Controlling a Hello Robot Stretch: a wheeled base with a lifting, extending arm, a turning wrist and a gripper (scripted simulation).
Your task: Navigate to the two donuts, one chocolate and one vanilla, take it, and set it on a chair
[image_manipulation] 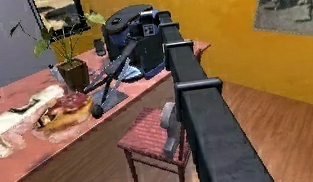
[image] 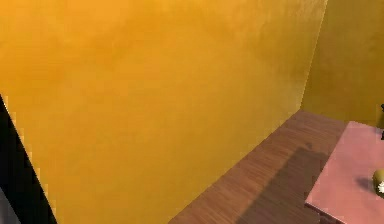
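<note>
The arm (image_manipulation: 202, 103) lay out across the counter (image_manipulation: 14, 170), placing the tool (image_manipulation: 103, 94) near the brown donuts (image_manipulation: 66, 111) for a grasp, though whether it held anything could not be told.

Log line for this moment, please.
claw at long pink table | load: cannot tell | brown-and-pale lumpy food near claw | red-seated wooden chair beside table
</note>
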